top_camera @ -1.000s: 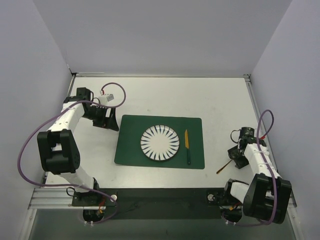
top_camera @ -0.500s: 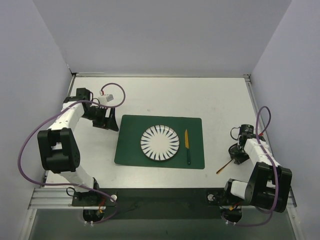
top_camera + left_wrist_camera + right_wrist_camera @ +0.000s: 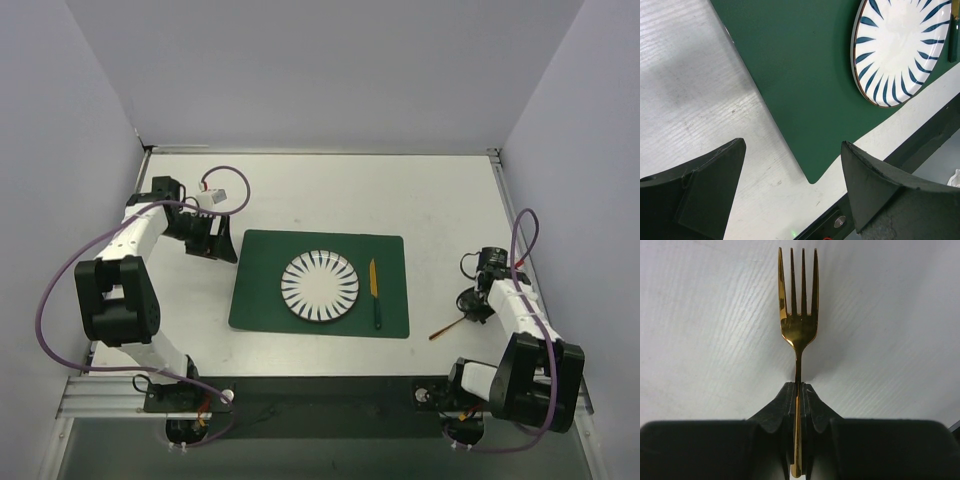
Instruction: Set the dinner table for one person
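One piece is left to place, by our reading: the gold fork (image 3: 798,330), which the right fingers (image 3: 782,410) pinch tight by the handle, out on the bare right part of the desk (image 3: 330,190) and well apart from the dark green placemat (image 3: 260,290). The striped plate (image 3: 320,286) sits in the middle of that placemat, and the knife (image 3: 375,290) lies just beside it on its right. We judge the step in hand to be carrying the fork to its place.

From above, the fork's long axis runs slantwise. Its handle end is in the right fingers and its tines point toward the near edge and the placemat. In the right wrist view the tines point straight away from the camera. We cannot tell whether it hangs free or touches the surface.

The desk is a broad white rectangle filling the floor of the view. Its long axis runs left to right, and the placemat lies lengthwise along it.

The left fingers (image 3: 705,195) are spread wide with nothing between them, hovering over the placemat's left edge.

The next move calls for a lift clear of knife and plate, a carry to the bare green strip left of the plate, and a turn so the fork lies parallel to the knife.
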